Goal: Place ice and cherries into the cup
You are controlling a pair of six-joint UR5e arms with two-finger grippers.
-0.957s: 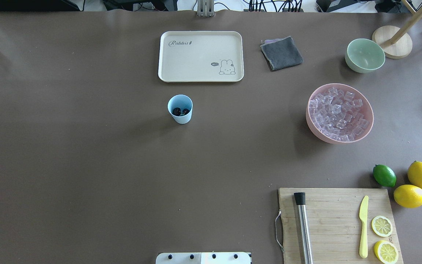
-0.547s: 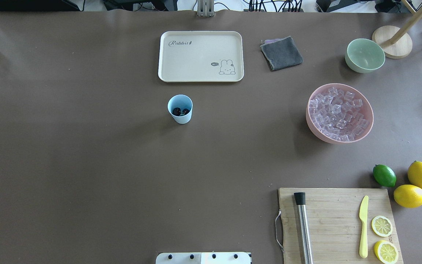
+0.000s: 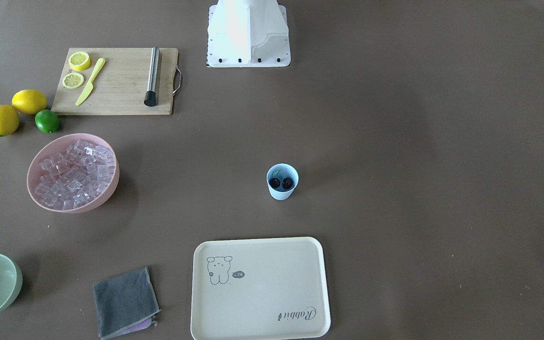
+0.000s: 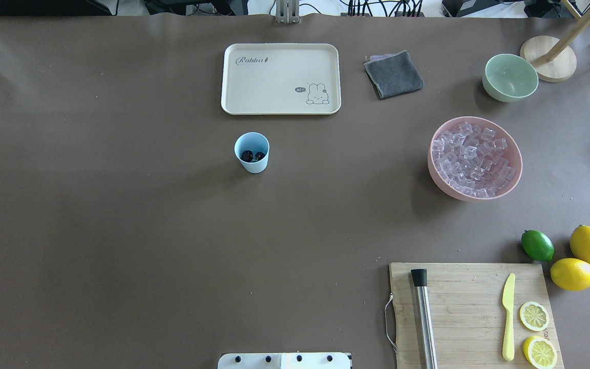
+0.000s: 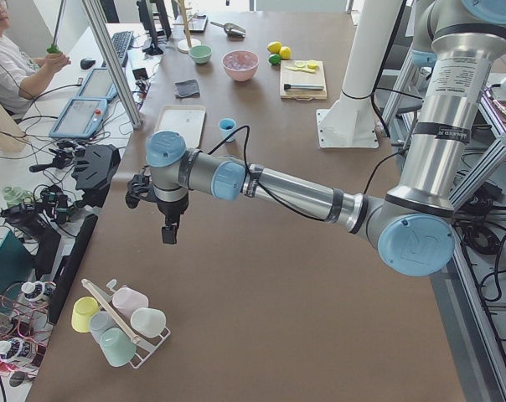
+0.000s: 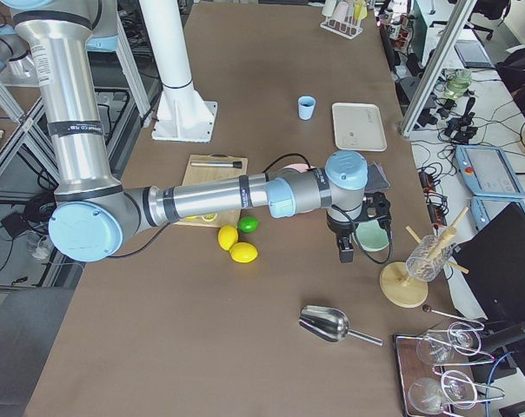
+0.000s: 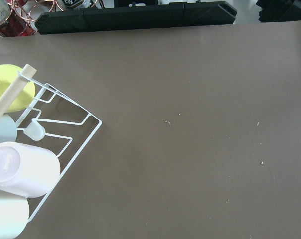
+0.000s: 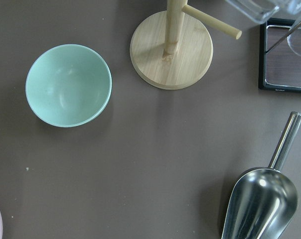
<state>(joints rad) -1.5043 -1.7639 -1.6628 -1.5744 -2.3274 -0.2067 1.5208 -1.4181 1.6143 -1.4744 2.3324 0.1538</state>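
On the matte brown table point(image 4: 121, 230): glossy cherries point(image 4: 252, 155) inside smooth blue cup point(image 4: 254, 165) (upright). Left gripper point(image 5: 170, 233), right gripper point(image 6: 344, 252): finger spacing cannot be told.

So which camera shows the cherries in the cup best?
The exterior front-facing view: both cherries show clearly inside the cup. Overhead shows them less clearly; side views show only the cup; wrist cameras miss it.

Brown table point(image 4: 121, 230), cluttered side bench point(image 5: 18, 180), metal frame post point(image 5: 111, 59)
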